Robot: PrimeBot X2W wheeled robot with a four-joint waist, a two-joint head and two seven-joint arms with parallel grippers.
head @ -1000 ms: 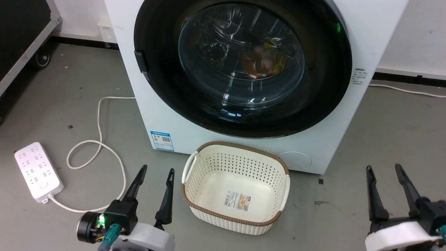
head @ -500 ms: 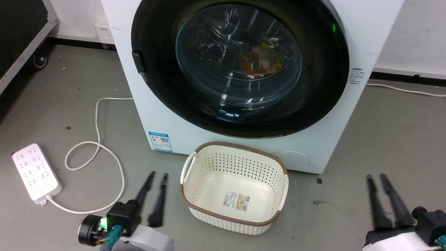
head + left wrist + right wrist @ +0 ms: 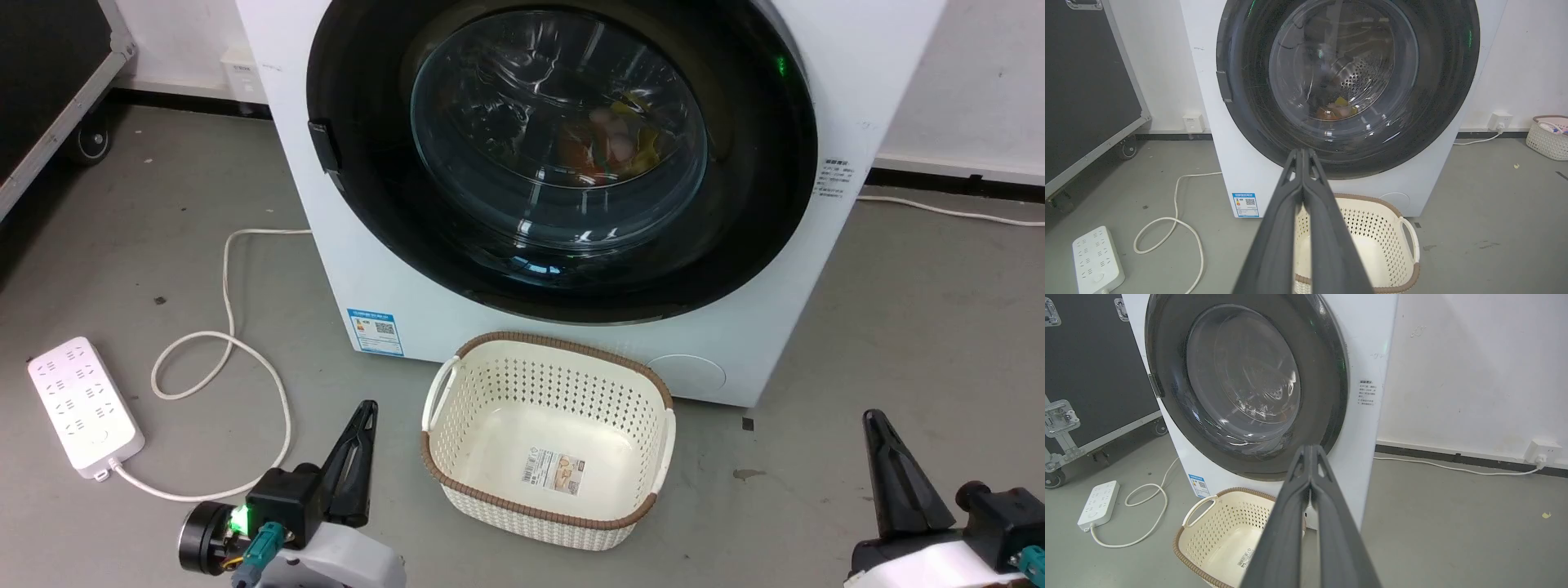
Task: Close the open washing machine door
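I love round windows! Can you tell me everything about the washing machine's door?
The washing machine door is big and round, with a wide shiny black frame around a bulging clear glass bowl. It looks shut, flat against the white washing machine. A small dark tab sits on its left edge. Through the glass show the steel drum and some colourful things. Nothing else touches it.

White front-loading washing machine (image 3: 865, 98), round black-framed door (image 3: 563, 155) with bulging clear glass, shut flush against its front, blue sticker (image 3: 376, 330) at door's 7 o'clock
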